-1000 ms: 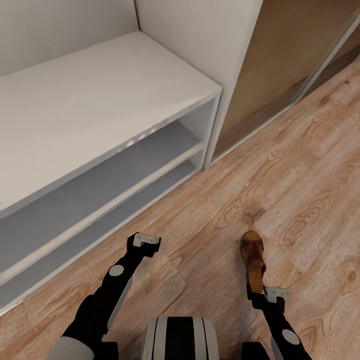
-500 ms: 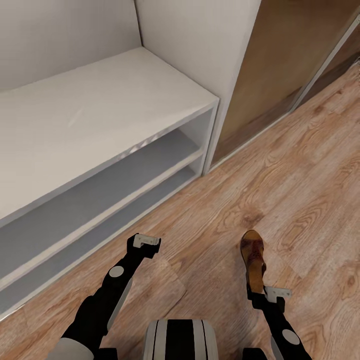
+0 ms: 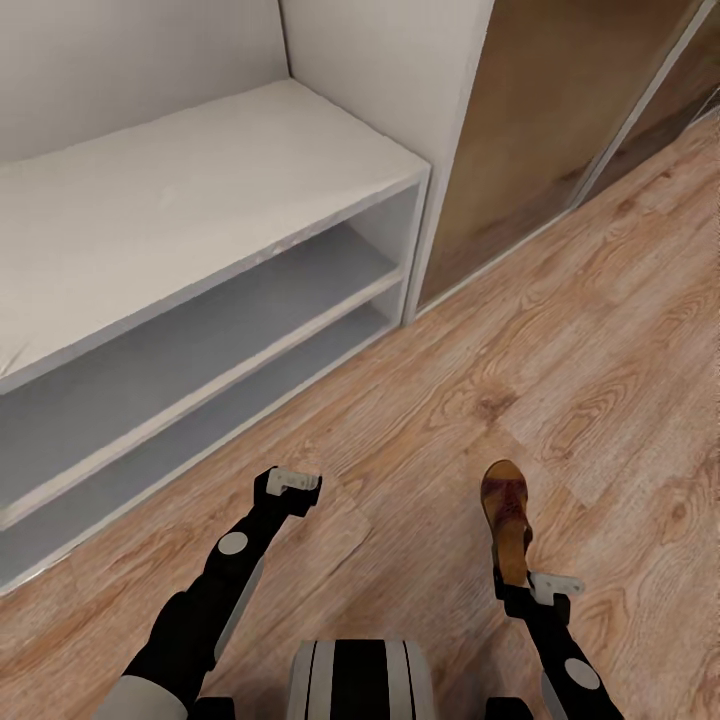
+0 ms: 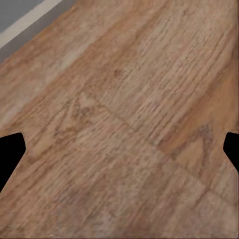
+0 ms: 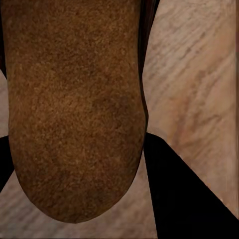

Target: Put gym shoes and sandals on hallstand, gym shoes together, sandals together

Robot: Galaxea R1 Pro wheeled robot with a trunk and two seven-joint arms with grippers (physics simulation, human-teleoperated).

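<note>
A brown leather sandal (image 3: 506, 520) juts forward from the robot's right hand (image 3: 527, 585), which is clamped on its heel end, with the toe pointing straight ahead and the shoe held above the wood-plank corridor floor (image 3: 600, 330). In the right wrist view the sandal's tan-brown footbed (image 5: 74, 109) sits between the dark fingers (image 5: 184, 189), the floor planks pale beside it. The left hand (image 3: 292, 482) hovers over the floor just in front of the hallstand, its jaws apart and holding nothing; in the left wrist view the two dark fingertips (image 4: 10, 154) stand at opposite edges with bare floor between them. The hallstand's pale bench top is bare, and its two open grey shoe tiers (image 3: 250, 300) below it hold nothing where they can be seen. Beside the hallstand, past its upright end panel, a brown panel (image 3: 530, 130) rises from the floor. The robot's trunk (image 3: 360, 680) shows between the two arms, well short of the hallstand.
</note>
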